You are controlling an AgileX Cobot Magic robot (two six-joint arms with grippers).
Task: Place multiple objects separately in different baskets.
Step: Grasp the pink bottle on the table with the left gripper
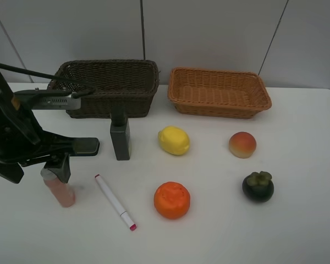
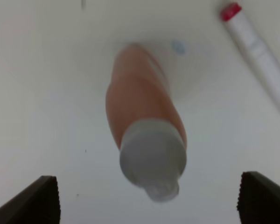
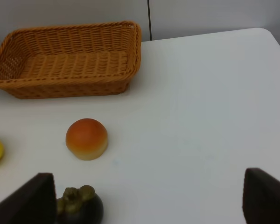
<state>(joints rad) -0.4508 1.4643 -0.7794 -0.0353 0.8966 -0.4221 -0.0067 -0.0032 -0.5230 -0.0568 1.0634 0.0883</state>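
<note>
The white table [image 1: 302, 231] meets a grey panelled wall [image 1: 209, 33] at its far edge, where a dark brown basket [image 1: 107, 94] sits left and an orange-tan basket [image 1: 220, 110] right, a gap between them. The widest bare stretch lies right of the peach [image 1: 242, 144] and mangosteen [image 1: 258, 187]. Mid-table the lemon [image 1: 174, 140] and, nearer, the orange [image 1: 172, 200] stand well apart. A dark grey bottle [image 1: 120, 137] is upright in front of the dark basket; the white pink-tipped marker [image 1: 115, 202] lies slanted nearer. At near left stands the pink bottle [image 1: 60, 192], translucent with a pale cap. The left gripper [image 2: 150, 199] hangs over it, jaws spread wide to either side, gripping nothing. The right gripper [image 3: 150, 198] is spread wide too, empty, held high above the table.
</note>
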